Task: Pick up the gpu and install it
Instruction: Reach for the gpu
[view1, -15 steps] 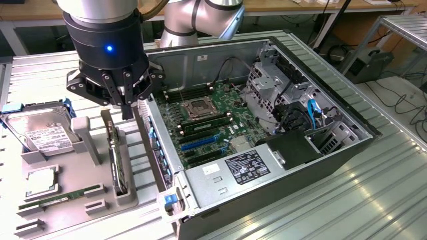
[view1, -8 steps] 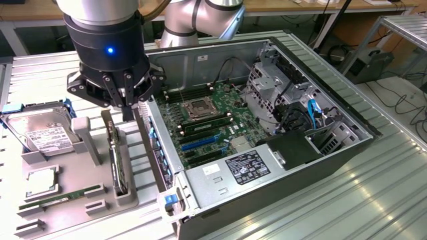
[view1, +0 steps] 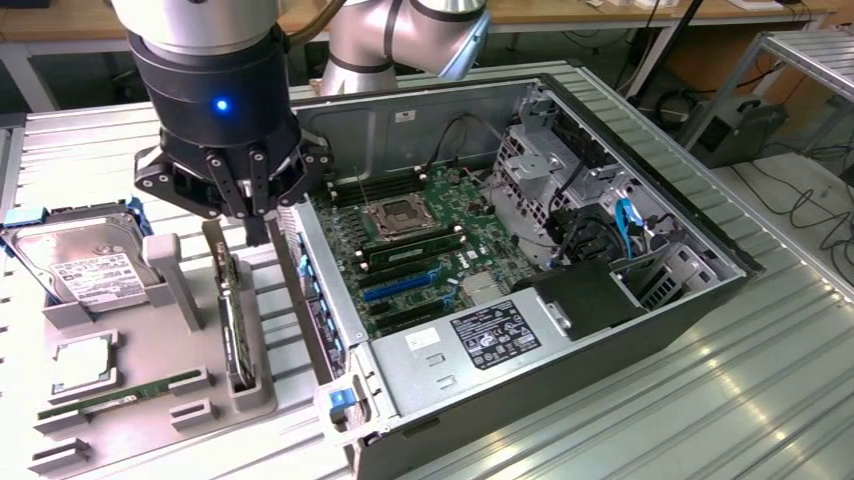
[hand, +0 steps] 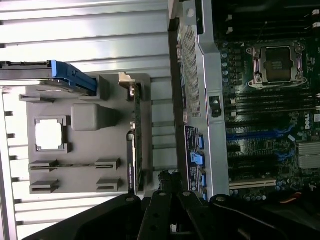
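Observation:
The gpu (view1: 236, 330) is a thin dark card standing on edge in a slot of the grey holder (view1: 147, 425), its pale bracket end toward the back. In the wrist view the gpu (hand: 135, 145) appears edge-on in the same holder (hand: 82, 150). My gripper (view1: 255, 232) hangs just above the card's far end, slightly toward the computer case, with its fingers shut together and nothing between them. In the wrist view, the gripper (hand: 167, 181) sits between the card and the case wall.
The open computer case (view1: 694, 290) lies on the exterior view's right, showing the motherboard (view1: 420, 245) with blue card slots (view1: 400, 285). The holder also carries a hard drive (view1: 83, 262), a processor chip (view1: 83, 365) and a green RAM stick (view1: 120, 395). The table is ribbed metal.

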